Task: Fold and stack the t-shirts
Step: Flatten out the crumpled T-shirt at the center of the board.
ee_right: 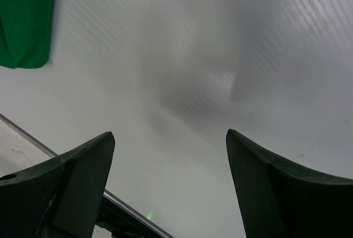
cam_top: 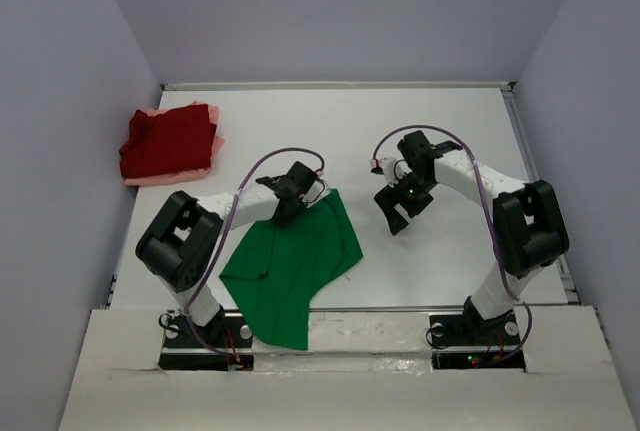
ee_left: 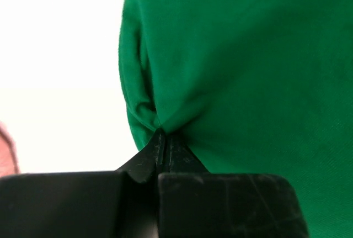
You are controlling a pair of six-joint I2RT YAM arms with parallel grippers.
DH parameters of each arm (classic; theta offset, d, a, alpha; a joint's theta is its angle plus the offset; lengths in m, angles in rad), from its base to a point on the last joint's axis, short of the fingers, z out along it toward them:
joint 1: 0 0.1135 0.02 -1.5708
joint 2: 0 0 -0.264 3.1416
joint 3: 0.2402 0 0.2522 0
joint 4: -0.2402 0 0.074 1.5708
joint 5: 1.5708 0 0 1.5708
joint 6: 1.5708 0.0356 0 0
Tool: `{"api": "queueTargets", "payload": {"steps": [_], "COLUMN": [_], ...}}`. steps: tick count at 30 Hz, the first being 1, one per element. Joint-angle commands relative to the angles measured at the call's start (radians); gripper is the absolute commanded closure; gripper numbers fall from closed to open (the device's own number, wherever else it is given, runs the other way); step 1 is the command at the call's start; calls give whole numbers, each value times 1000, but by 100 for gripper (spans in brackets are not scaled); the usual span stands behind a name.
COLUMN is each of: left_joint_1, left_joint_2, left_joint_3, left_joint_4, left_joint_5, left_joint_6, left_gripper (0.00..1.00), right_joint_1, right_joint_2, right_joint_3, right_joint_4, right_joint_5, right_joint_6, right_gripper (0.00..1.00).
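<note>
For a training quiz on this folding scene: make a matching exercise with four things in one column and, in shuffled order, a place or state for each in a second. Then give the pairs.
Things:
1. green t-shirt
2. dark red t-shirt
3. left gripper
4. right gripper

Places or states:
A. open, above bare table
B. shut on a pinch of green cloth
C. spread at the near edge, left of centre
D. far left, on top of the pale pink t-shirt

Pairs: 1-C, 2-D, 3-B, 4-A.
</note>
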Motion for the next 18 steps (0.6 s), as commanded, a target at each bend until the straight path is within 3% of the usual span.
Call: {"api": "queueTargets", "payload": {"steps": [1,7,18], "left_joint_1": [-6,-4,-3], "left_joint_2": [-49,-163,-227], "left_joint_3": [26,32,46], "left_joint_4": [93,166,177], "left_joint_5": [-120,-184,-220], "left_joint_6": [-22,3,1], "left_gripper": [100,100,100], "right_joint_1": [1,11,100], "right_joint_2": [64,214,463], "right_joint_3": [106,233,393], "right_joint_4": [-19,-85,-161], "right_joint_5": [-151,-332,-470], "right_joint_6": [-15,-29,-76], "right_gripper": [15,32,37]}}
